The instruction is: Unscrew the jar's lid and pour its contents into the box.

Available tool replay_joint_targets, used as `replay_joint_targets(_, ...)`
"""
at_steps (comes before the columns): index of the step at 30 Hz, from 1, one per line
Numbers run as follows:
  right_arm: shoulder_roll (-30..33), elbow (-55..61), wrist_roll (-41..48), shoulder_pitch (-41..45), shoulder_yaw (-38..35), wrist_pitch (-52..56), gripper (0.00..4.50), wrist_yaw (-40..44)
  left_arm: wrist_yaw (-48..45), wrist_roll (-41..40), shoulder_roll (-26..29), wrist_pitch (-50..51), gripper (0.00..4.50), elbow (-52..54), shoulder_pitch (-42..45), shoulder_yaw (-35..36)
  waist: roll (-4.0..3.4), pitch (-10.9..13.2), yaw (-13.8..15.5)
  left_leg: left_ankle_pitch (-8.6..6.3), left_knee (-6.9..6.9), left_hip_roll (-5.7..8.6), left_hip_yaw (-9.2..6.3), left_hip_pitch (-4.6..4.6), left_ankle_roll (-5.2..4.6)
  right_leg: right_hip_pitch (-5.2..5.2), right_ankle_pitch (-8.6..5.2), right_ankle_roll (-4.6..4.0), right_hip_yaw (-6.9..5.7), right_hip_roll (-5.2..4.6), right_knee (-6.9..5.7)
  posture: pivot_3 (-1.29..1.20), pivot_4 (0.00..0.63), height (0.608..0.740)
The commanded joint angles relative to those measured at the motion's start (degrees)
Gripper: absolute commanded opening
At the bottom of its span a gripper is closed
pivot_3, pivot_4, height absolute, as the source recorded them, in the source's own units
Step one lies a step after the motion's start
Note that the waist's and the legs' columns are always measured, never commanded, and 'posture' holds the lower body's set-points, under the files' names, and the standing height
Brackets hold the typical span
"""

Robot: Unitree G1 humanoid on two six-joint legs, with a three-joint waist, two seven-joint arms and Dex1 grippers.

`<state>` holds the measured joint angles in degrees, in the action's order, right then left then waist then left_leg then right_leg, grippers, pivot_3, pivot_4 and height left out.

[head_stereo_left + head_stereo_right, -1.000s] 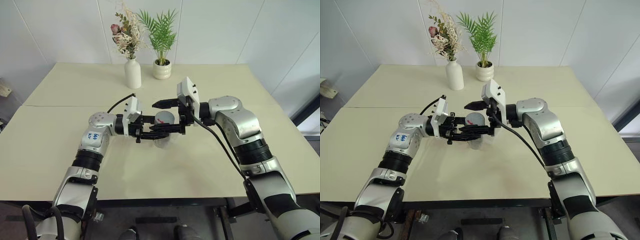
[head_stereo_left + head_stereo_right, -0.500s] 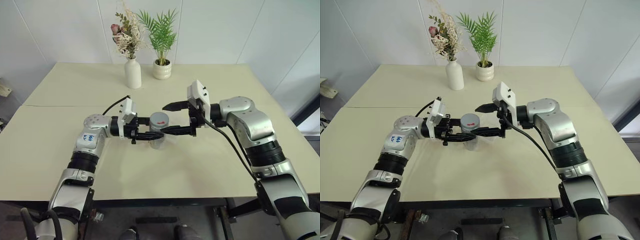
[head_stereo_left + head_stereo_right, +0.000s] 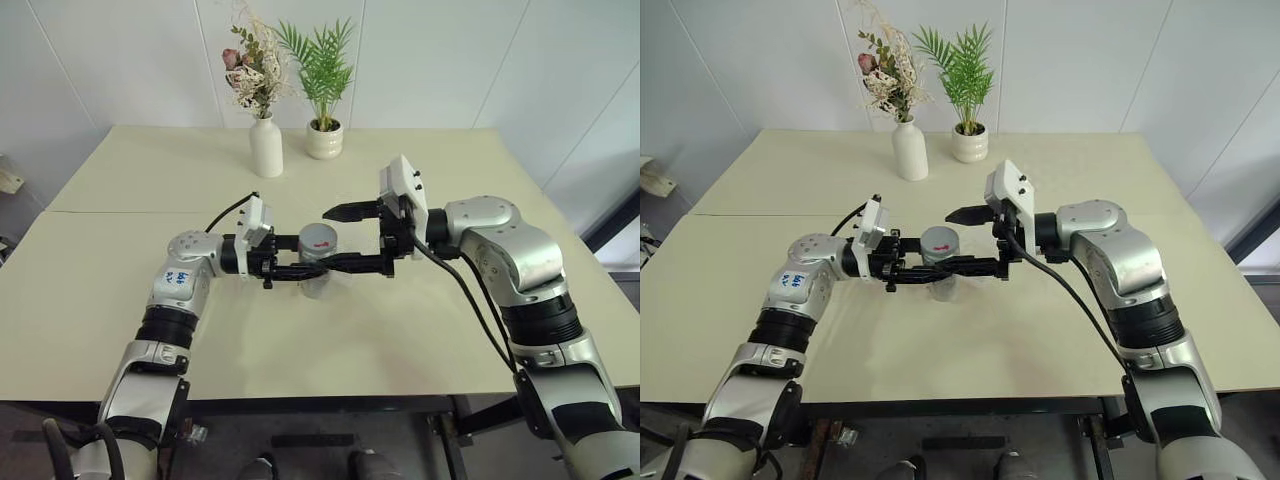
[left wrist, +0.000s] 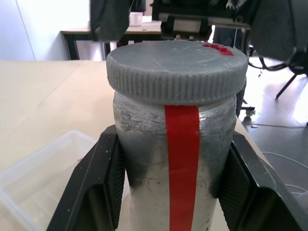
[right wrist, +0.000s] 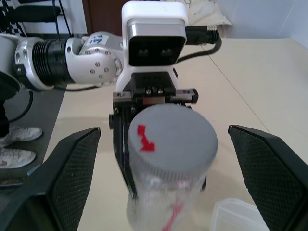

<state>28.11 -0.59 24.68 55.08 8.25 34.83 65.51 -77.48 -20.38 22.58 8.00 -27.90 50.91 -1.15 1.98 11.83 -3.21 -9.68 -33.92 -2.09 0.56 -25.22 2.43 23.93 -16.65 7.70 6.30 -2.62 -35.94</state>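
Over the pale table (image 3: 120, 290) the right gripper (image 3: 352, 238) stands with its black fingers spread wide, one on either side of the lid (image 3: 318, 237) and touching nothing. The left gripper (image 3: 303, 270) is clamped on the jar (image 4: 172, 168), holding it upright above the clear box (image 4: 33, 168). The lid is screwed on.

Bright, even indoor light; soft shadows under arms on table (image 3: 400, 330); wrist views sharp close, background soft.
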Motion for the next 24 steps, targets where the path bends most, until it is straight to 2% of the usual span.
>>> replay_joint_targets(1,-1.0,-0.3,0.6,2.0,-1.3,-1.6,4.5,-0.6,0.0,-1.3,-0.6,0.3,2.16,2.5,-0.2,0.1,0.0,0.0,-0.1,0.0,0.0,0.0,0.0,0.01,0.0,0.0,0.0,0.0,0.0,0.0,0.0,0.0,0.15,0.74)
replay_joint_targets(13,-5.7,-8.5,-1.5,6.7,0.2,-5.9,4.5,0.8,0.3,-1.0,-2.8,0.4,2.16,3.1,-0.3,-0.7,0.0,0.0,0.0,0.0,-0.03,0.0,0.0,0.01,0.0,0.0,0.01,0.01,0.0,0.01,-0.05,0.0,0.15,0.74)
replay_joint_targets(24,-4.9,-9.9,-2.7,5.7,0.6,-6.3,4.5,2.7,0.5,-1.4,-2.6,0.7,2.16,3.1,0.2,-0.1,0.0,0.0,0.0,0.0,-0.03,0.0,-0.01,0.01,0.0,0.0,0.01,0.02,0.0,0.02,-0.06,0.0,0.15,0.74)
